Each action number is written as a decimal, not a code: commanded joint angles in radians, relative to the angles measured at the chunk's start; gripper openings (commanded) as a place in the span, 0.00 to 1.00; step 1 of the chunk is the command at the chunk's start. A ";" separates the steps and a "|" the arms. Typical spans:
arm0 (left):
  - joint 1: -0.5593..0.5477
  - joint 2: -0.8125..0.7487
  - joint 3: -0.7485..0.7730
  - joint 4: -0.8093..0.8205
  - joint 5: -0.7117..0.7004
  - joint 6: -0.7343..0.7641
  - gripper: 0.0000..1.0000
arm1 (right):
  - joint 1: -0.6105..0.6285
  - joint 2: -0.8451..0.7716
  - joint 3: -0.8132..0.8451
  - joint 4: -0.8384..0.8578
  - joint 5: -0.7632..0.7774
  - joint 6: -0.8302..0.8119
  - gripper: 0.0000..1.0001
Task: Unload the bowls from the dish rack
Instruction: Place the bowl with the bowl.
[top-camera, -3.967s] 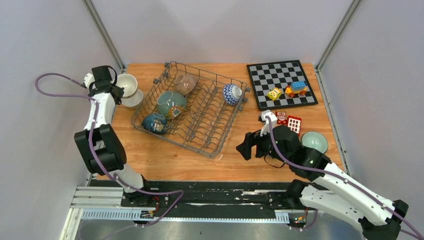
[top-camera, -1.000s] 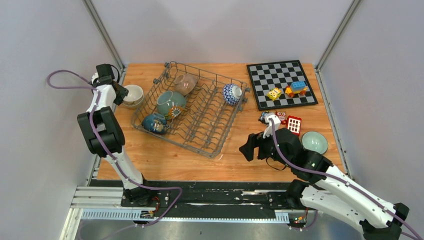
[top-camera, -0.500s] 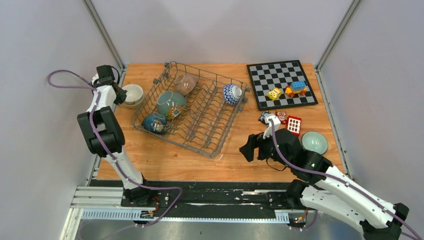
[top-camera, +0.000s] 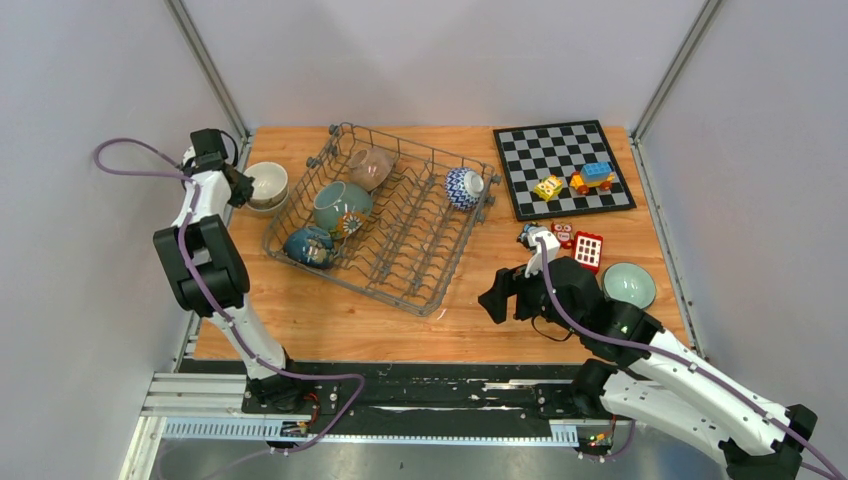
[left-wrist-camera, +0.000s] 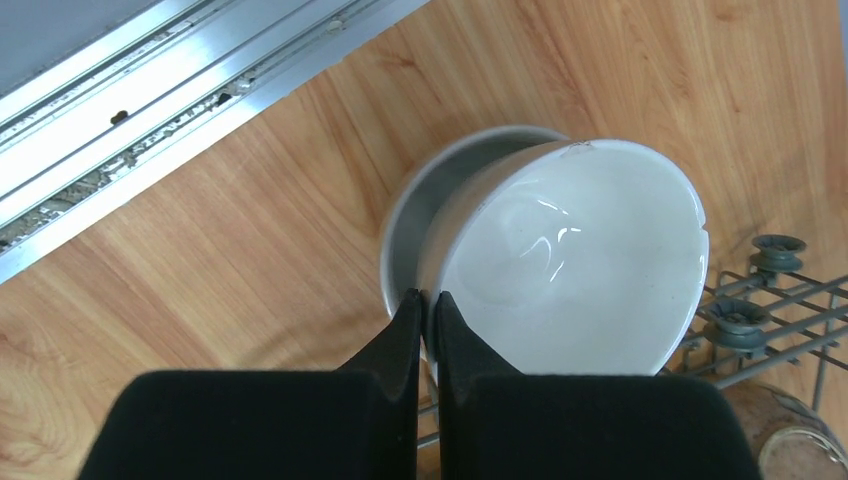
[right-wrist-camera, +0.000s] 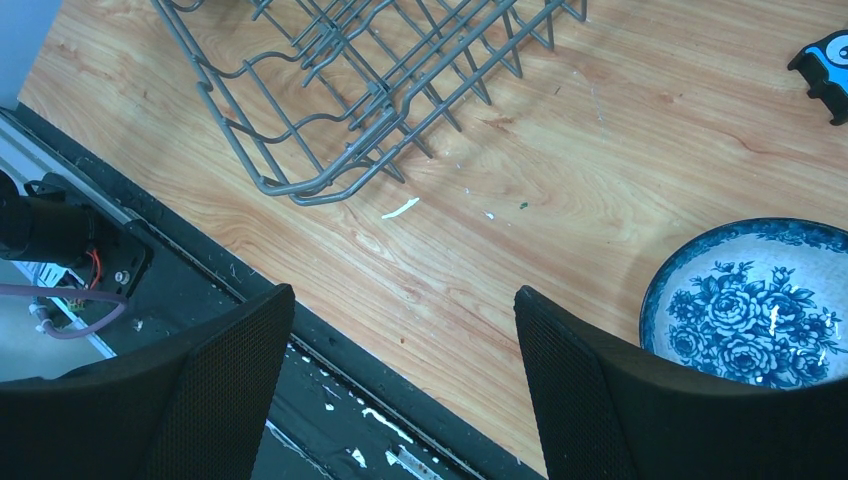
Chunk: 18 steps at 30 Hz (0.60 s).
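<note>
Over at the far left corner of the counter the left hand is pinched tight on the near rim of a white bowl. The bowl sits tilted inside a grey bowl, just beside the corner of the dish rack. The right hand hangs wide open with nothing in it, well above the bare wood near the rack's front corner, and a blue flowered bowl sits close beside it. The rack lies slantwise in the middle of the counter. It has four bowls left in it: a pinkish one, a green one, a dark blue one and a blue-and-white patterned one at its right end, so I'd say the job is about half done. What worries me is that left grip: it is only a thin pinch on glazed china, and the bowl is leaning. If the hand lifts or swings, the bowl could pivot in the grip or slip out and crack against the grey one. It could also drag the grey bowl toward the counter's left edge, which is not far off. Letting go while it leans could make it rock and clatter against the rack wires. On the other side, a careless sweep of the right arm could knock the flowered bowl.
</note>
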<state>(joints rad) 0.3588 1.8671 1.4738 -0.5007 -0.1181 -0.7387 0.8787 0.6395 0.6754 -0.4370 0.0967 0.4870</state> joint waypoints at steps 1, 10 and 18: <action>0.006 -0.084 0.004 0.100 0.082 -0.066 0.00 | -0.009 -0.003 -0.005 -0.008 -0.004 0.017 0.84; 0.023 -0.088 -0.036 0.113 0.078 -0.079 0.00 | -0.009 -0.004 -0.006 -0.006 -0.005 0.016 0.84; 0.047 -0.084 -0.088 0.136 0.084 -0.082 0.00 | -0.010 -0.002 -0.005 -0.006 -0.005 0.015 0.84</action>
<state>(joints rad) 0.3904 1.8233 1.3918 -0.4416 -0.0566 -0.7940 0.8787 0.6395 0.6754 -0.4370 0.0967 0.4931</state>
